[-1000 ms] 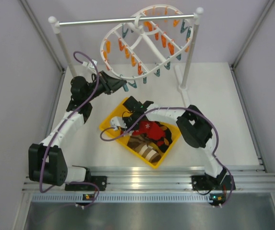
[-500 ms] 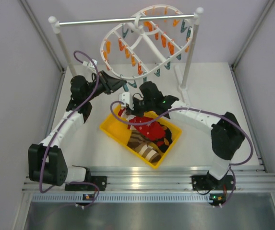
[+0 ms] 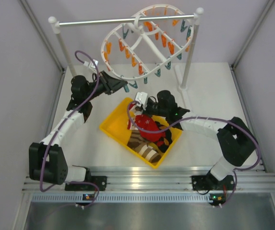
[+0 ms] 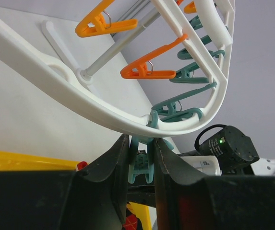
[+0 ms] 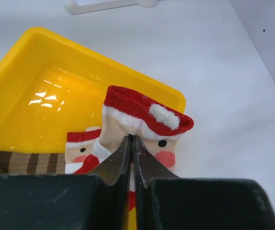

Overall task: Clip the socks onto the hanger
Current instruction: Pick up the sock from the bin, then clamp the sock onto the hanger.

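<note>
The white round hanger [image 3: 142, 40] hangs from the rail, with orange and teal clips along its rim. My left gripper [image 3: 123, 87] is shut on a teal clip [image 4: 142, 162] at the hanger's lower rim [image 4: 127, 122]. My right gripper [image 3: 138, 115] is shut on a red Santa sock [image 5: 144, 115] by its cuff and holds it just above the yellow bin [image 3: 112, 128]. That sock shows red in the top view [image 3: 147, 126]. A second Santa sock [image 5: 82, 143] lies in the bin below it.
The white-and-metal rail stand [image 3: 127, 20] spans the back, with its right post [image 3: 190, 57] and foot on the table. The bin also holds a brown-and-cream striped sock [image 3: 144, 149] and a dark argyle sock [image 3: 165, 134]. Side walls close in on both sides.
My right arm has swung right and towards the hanger, lifting the red sock out of the pile. My left gripper has stayed on the teal clip.
</note>
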Robot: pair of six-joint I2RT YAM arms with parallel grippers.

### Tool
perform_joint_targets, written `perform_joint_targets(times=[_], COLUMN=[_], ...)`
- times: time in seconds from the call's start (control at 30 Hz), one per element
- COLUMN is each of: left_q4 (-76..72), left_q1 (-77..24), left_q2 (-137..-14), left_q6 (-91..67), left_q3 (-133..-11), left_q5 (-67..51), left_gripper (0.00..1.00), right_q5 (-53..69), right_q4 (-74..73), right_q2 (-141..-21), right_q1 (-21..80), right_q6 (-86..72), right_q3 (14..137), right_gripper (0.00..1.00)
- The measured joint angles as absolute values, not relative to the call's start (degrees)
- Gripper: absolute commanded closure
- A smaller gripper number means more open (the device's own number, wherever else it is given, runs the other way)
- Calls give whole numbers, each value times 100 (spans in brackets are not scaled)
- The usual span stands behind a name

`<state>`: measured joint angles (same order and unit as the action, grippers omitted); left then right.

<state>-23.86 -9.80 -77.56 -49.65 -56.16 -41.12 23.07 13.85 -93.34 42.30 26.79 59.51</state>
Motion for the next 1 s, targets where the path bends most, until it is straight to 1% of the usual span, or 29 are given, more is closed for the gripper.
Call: perform_joint_targets(times=[0.13,0.4,1.0], left_q4=[-2392,-2397,-2344], left_q1=[-978,-972,-963], left_q2=[-7756,-7780,-7856], left_q6=[-4963,-4958,-4801], left_q3=[-5616,-5616,-5664], left_q5=[-4165,-4272,-4281], left_gripper=[100,100,100], right_q5=[2119,2128,2309], right_q4=[2311,3395,3564], right_q2=[-9109,-8884,-8884], right_q1=[4206,4119,4119], right_q6=[2703,2556,2429], right_q3=[5374,5347,5382], right_gripper=[100,100,100])
